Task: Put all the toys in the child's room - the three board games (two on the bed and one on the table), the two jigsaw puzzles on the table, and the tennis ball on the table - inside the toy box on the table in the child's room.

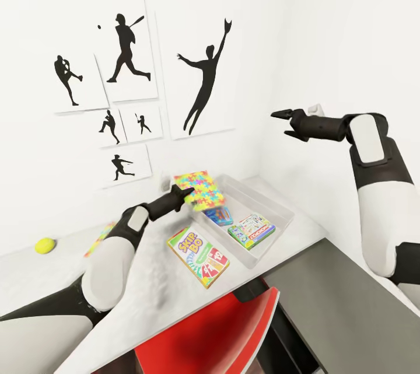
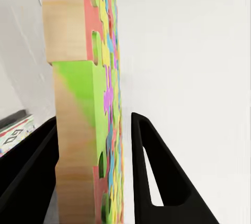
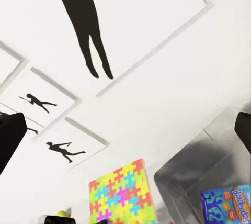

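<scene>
- Skip-Bo box lies on the table, just beside the toy box.
- Left gripper clamps a jigsaw puzzle over the toy box's far end (two game boxes inside).
- Right gripper hangs spread, empty.
- Tennis ball sits far left.

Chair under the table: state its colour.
Red, clearest in the head view: chair, tucked at the table edge.

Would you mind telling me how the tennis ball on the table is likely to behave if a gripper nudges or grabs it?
The tennis ball is round and sits free on the flat white table, so a nudge would probably send it rolling. It looks small beside the Skip-Bo box, so likely light. Its curved sides may slip from narrow fingers unless gripped centrally.
</scene>
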### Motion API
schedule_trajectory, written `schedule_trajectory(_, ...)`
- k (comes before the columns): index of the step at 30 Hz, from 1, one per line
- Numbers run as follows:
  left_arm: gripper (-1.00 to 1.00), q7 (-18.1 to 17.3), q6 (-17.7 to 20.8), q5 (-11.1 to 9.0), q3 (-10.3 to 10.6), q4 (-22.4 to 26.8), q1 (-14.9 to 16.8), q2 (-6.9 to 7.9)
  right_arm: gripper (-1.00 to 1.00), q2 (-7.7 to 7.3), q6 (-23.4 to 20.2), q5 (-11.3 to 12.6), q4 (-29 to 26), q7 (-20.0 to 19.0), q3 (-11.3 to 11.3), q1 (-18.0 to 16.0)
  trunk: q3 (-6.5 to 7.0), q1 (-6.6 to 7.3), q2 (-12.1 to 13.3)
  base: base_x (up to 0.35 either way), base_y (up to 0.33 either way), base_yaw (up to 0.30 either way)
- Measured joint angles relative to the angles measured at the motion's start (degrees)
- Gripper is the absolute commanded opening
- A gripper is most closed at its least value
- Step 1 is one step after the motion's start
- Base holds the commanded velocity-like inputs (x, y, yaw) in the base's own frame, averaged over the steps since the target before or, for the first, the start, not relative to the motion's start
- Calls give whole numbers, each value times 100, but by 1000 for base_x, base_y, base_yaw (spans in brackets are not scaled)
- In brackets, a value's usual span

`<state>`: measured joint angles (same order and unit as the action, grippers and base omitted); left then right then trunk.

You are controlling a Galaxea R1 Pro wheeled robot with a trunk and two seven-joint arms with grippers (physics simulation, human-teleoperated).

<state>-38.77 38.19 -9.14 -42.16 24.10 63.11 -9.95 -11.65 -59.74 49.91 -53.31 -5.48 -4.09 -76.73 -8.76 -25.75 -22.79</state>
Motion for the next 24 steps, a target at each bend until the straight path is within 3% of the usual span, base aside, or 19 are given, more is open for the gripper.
schedule_trajectory(2,-100,437,-381,-112,6,-326,1,0,100,0,0,-5,2,9,28,-11,0,0,0,0,0,0)
schedule_trajectory(5,-100,723,-725,-190,1,-632,2,-1,100,13,0,-18,3,30,48,-17,0,0,0,0,0,0)
schedule_trajectory(10,-100,840,-924,-204,0,-804,3,-1,100,28,0,-27,3,100,129,-38,0,0,-1,0,0,0)
schedule_trajectory(24,-100,850,-991,-197,2,-1017,23,-2,100,29,0,-5,-15,118,170,-77,0,0,-1,0,0,0)
